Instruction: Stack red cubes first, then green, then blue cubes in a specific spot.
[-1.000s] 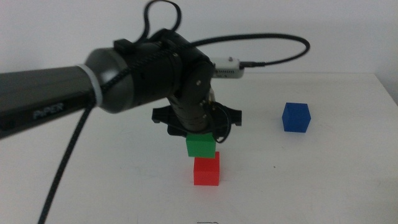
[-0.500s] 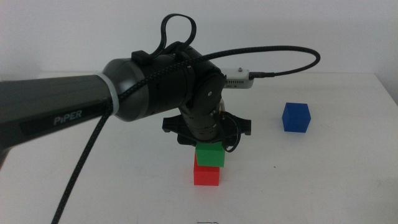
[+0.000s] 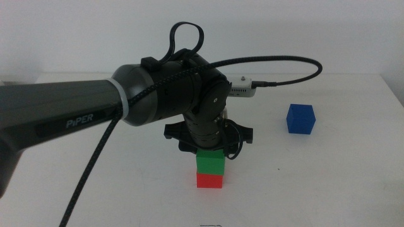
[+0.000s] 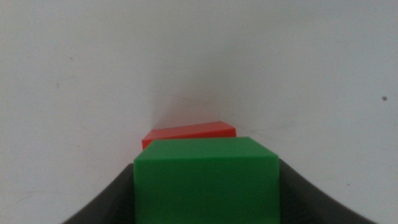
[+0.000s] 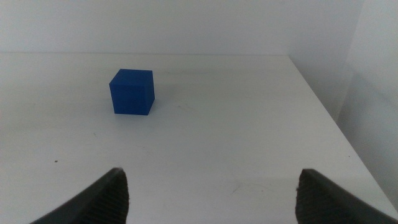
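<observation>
Left wrist view: red cube (image 4: 189, 132) mostly hidden beneath green cube (image 4: 206, 180). Left gripper (image 3: 208, 150) clamped on green — seated on red, directly under the jaws. Blue cube (image 5: 132, 91) ahead of right gripper (image 5: 211, 190) — spread wide, empty.

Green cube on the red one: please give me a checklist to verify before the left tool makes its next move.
1. Green cube sits on red cube: ok, no gap shows in the middle view.
2. Edges line up: cannot tell exactly; they look close in the middle view.
3. Left tool grips the green cube: ok, jaws flank it in the left wrist view.
4. Blue cube free to pick: ok, alone on the table.
5. Right tool ready: ok, open, facing the blue cube.
</observation>
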